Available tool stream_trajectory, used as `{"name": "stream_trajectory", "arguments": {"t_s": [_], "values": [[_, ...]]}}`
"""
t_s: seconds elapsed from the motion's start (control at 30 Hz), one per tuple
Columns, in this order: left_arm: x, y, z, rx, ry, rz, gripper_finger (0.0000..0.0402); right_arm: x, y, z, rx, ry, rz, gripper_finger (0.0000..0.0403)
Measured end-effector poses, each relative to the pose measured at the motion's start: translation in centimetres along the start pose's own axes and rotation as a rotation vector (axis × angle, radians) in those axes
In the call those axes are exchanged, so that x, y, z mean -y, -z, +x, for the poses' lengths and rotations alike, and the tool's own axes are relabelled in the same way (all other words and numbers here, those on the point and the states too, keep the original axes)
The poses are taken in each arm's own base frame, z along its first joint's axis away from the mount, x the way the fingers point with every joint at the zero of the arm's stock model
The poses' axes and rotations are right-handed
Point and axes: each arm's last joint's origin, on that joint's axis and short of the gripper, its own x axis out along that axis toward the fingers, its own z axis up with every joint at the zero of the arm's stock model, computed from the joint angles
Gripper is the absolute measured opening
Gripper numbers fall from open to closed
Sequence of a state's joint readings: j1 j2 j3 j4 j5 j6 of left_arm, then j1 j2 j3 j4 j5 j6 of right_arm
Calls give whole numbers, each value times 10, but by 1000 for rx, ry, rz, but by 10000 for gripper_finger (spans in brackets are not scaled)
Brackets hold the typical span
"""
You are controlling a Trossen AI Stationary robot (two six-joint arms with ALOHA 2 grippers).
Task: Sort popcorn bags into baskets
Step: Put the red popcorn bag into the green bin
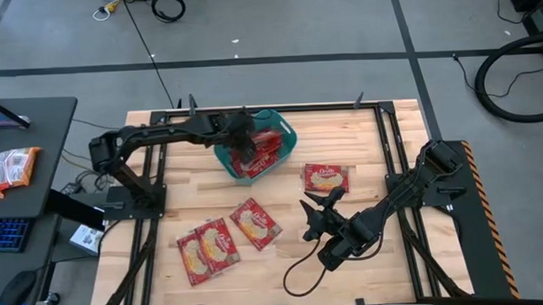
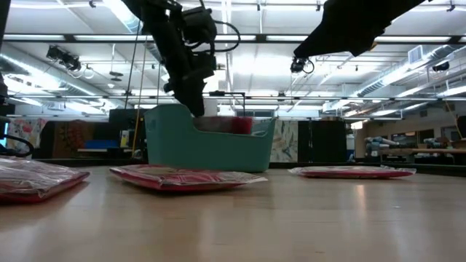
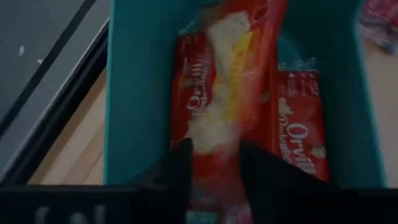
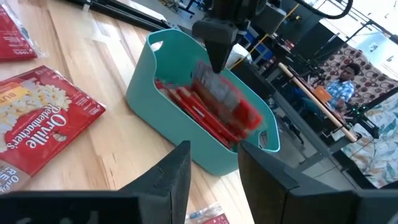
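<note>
Popcorn bags, flat red rectangular packets with a cream-yellow round picture, look light, thin and floppy, with slick film; judging by that, pinching a short edge suits them best.

High view: the left gripper (image 1: 245, 146) hangs over the teal plastic rectangular tub (image 1: 283, 127) at upper centre, where several bags are piled face up. One loose bag (image 1: 326, 179) lies right of centre on the pale wooden table (image 1: 384, 266); another (image 1: 256, 224) and an overlapping pair (image 1: 205, 250) lie at lower left. The right gripper (image 1: 315, 212) waits at lower centre, beside the first loose bag, fingers spread and empty.

Low view: the left arm reaches down into the tub from the upper left; red packets show just above the rim.

Left wrist view: the two dark fingers (image 3: 176, 169) let go of a crumpled bag (image 3: 230, 74), which drops inside the tub against a neighbouring bag.

Right wrist view: the left gripper lets that bag drop onto the stack in the tub at centre frame.
</note>
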State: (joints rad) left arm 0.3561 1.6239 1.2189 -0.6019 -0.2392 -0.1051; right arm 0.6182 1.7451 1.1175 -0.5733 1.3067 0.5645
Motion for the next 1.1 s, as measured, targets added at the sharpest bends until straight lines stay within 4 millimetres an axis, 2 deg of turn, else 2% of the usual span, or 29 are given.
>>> {"name": "stream_trajectory", "arguments": {"t_s": [0.13, 0.2, 0.33, 0.5, 0.67, 0.9, 1.1], "values": [[2, -18, -25, 17, 23, 42, 185, 0, 0, 0, 0, 0, 8, 137], [9, -25, -39, 26, 110, 120, 199, 0, 0, 0, 0, 0, 9, 137], [52, -22, -59, 67, 380, 387, 202, 0, 0, -1, 0, -1, 7, 137], [111, 13, -70, 63, 498, 727, 188, -1, 1, -1, -15, -25, 3, 137], [151, 53, -73, 59, 450, 868, 177, -2, 2, -4, -18, -45, 6, 137], [186, 109, -62, 139, 436, 975, 173, -2, 2, -4, -18, -44, 16, 137], [202, 137, -54, 281, 426, 989, 173, -1, 1, 1, -25, -33, 26, 137]]}}
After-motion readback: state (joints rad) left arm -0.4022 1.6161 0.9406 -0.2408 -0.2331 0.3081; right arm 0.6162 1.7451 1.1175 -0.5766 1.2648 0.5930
